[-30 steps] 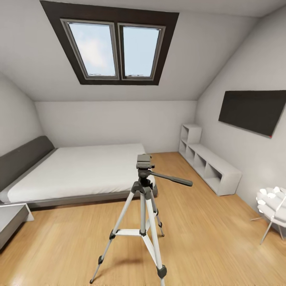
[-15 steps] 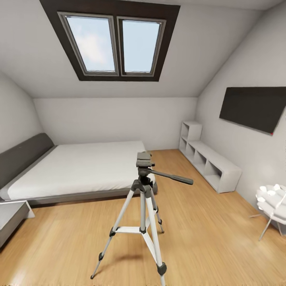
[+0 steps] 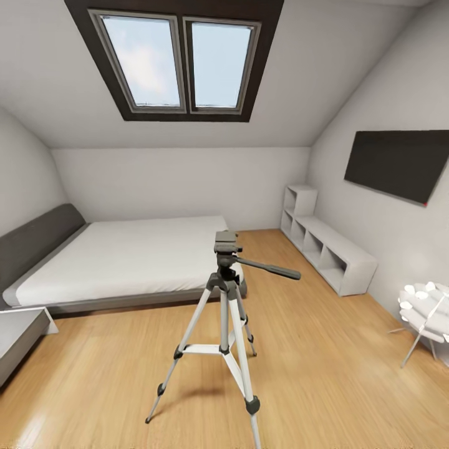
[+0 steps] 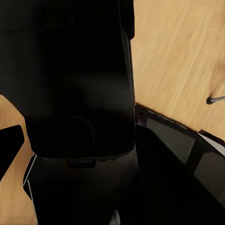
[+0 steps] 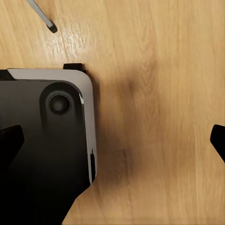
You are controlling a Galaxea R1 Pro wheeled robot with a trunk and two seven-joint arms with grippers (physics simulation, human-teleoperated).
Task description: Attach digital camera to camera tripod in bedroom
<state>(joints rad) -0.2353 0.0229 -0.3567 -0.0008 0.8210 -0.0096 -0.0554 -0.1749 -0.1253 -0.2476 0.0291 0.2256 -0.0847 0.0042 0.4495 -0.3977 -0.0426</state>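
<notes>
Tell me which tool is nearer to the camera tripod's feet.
Right, probably. The right tool hangs open above the floor, a foot of the camera tripod close ahead of it. From the left tool, a tripod foot looks smaller and farther off.

The tripod [image 3: 226, 324] has silver legs with black joints, feet and head. The floor [image 3: 324, 374] is light honey wood with fine grain. The bed [image 3: 125, 259] is white in a dark grey frame. The skylight [image 3: 178, 59], upper centre, has a dark brown frame around pale blue sky. The TV [image 3: 399, 163] is black; the shelf [image 3: 327, 252] and walls are white.
</notes>
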